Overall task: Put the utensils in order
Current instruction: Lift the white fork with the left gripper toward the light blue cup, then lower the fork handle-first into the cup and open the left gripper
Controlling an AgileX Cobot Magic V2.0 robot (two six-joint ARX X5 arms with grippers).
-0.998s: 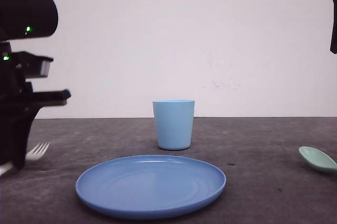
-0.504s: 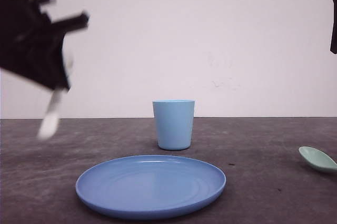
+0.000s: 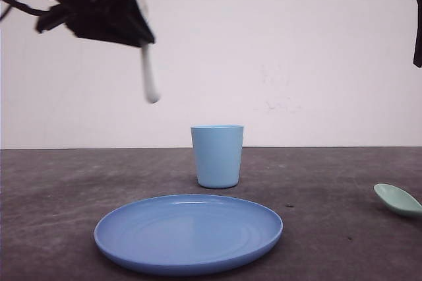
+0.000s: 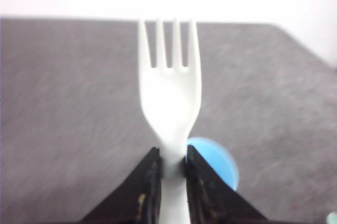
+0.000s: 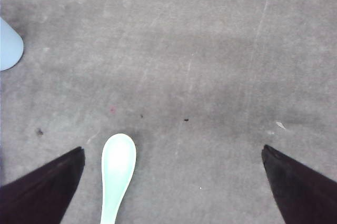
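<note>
One white fork (image 4: 170, 103) upright in left pincer (image 4: 171, 163), tines outward.

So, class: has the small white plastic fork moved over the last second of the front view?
Yes. The small white plastic fork, clamped in the left gripper, has risen off the table and travelled right, now hanging above and left of the light blue cup.

Probably a lab, bare white wall (image 3: 297, 50), grey tabletop (image 3: 330, 188)
</note>
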